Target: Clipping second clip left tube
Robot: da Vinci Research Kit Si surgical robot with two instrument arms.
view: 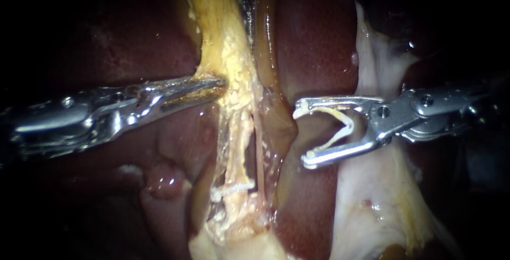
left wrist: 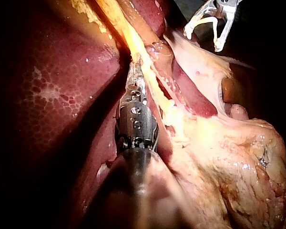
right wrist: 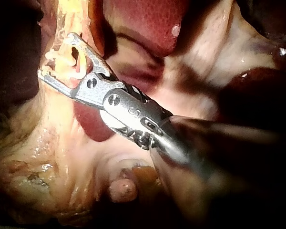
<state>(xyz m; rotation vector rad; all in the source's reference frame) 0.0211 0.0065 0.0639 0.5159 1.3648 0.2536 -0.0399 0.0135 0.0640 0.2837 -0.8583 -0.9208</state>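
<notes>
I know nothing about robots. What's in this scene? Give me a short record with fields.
left instrument: jaws shut on yellow tissue
right instrument: jaws spread wide, gripping new clip by its two legs
new clip: white, open, not yet around any tube
set clip: white, across pale tube, lower down than the left instrument
background: dark red liver

The left instrument (left wrist: 136, 64) pinches a yellow tissue strand (left wrist: 119, 24) beside the liver (left wrist: 52, 86); the right instrument (left wrist: 203, 39) holds a white clip (left wrist: 200, 21).
</notes>
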